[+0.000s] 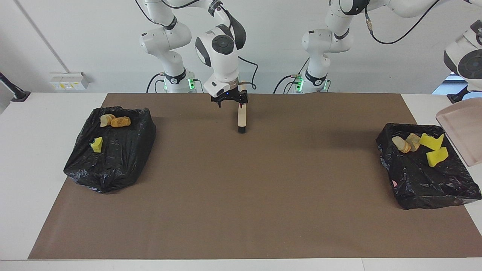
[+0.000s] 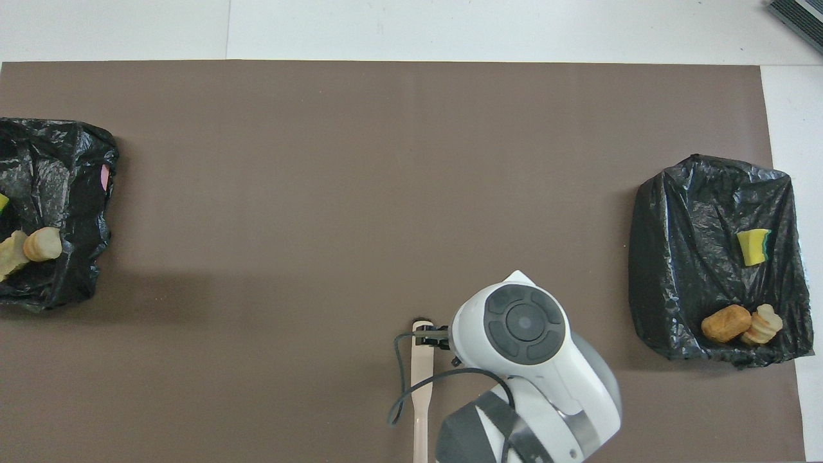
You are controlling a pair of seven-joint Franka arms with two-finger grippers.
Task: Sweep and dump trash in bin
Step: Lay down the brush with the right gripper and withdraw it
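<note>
I judge dumping done: my left gripper, out of sight, clamps the emptied dustpan (image 1: pixel 461 133) over its bin (image 1: pixel 425 177), my right gripper (image 1: pixel 229 101) hangs open by the brush (image 1: pixel 242 119), so next I set the dustpan down.

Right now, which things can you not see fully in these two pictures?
1. Left gripper: outside both views; the facing view's edge also cuts off the dustpan.
2. Bin at the left arm's end: cut by the overhead view's edge, hiding most trash inside.
3. Right gripper: in the overhead view, its own wrist covers it.
</note>
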